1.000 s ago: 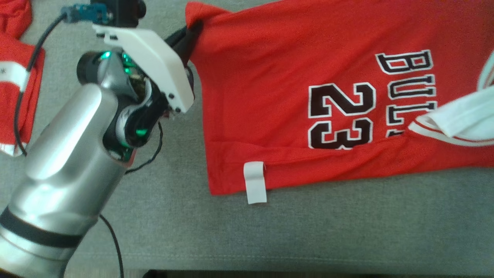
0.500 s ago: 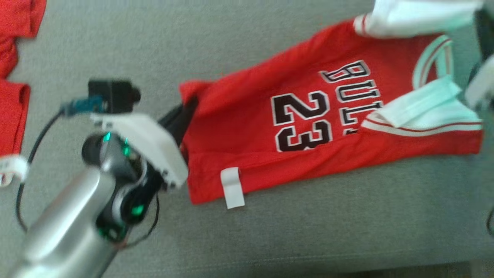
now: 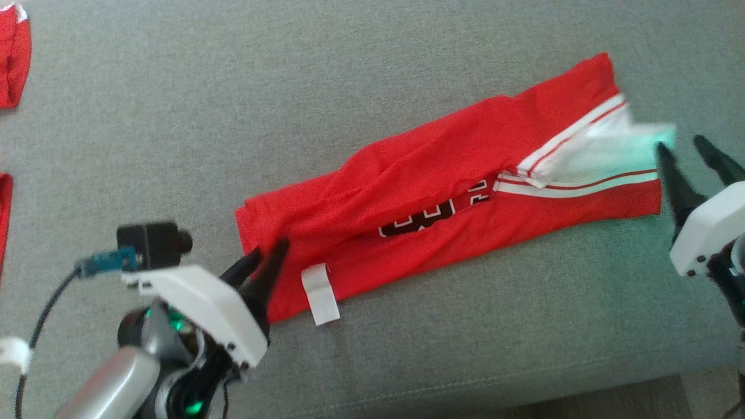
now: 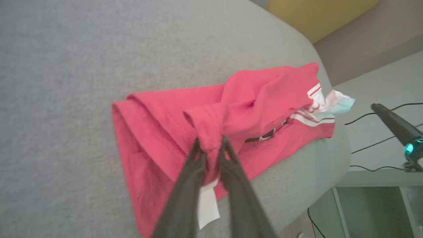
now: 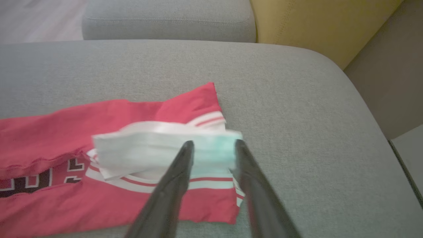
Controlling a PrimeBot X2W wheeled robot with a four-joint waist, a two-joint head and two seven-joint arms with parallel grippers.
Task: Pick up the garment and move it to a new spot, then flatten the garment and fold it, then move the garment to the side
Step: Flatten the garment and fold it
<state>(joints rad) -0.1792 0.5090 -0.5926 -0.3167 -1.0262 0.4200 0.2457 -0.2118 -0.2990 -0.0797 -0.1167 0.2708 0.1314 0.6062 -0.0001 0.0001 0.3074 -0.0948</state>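
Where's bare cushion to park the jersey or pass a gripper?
Free: wide cushion stretch beyond the jersey, right of the red clothes at the left edge; also the strip along the front edge. Crowded: both jersey ends, at the left gripper and right gripper.

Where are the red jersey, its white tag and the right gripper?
red jersey (image 3: 419, 174): head view, folded-over top layer.
white tag (image 3: 320, 294): head view, middle of the strip.
right gripper (image 3: 678, 142): head view, midway between its fingertips.

A grey sofa seat (image 3: 407, 361) borders a yellow cushion (image 5: 317, 23); more red cloth (image 3: 14, 58) lies at its left.
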